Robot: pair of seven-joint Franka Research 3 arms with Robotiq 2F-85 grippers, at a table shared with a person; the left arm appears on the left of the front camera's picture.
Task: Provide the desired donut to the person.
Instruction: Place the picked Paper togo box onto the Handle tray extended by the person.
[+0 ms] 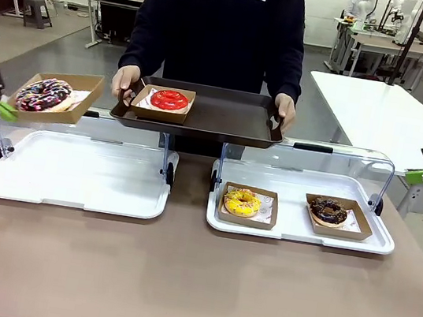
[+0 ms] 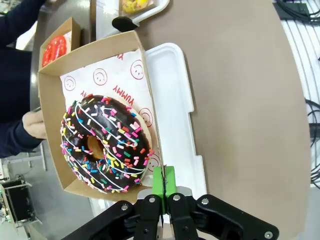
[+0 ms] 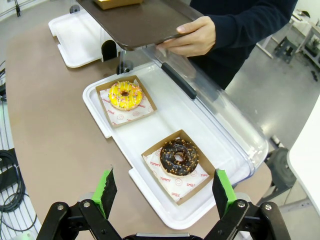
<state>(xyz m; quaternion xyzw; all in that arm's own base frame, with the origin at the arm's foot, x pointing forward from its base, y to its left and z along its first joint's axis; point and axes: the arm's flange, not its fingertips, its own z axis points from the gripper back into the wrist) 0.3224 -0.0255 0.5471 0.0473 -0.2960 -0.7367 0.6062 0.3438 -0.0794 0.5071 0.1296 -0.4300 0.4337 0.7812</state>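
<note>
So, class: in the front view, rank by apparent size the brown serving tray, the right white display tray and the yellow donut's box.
1. Right white display tray
2. Brown serving tray, though it sits farther from the camera, so this is unsure.
3. Yellow donut's box

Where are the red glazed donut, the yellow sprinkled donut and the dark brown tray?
red glazed donut [image 1: 169, 100], front view, its glaze.
yellow sprinkled donut [image 3: 125, 95], right wrist view, its top.
dark brown tray [image 1: 225, 117], front view, bare floor.
</note>
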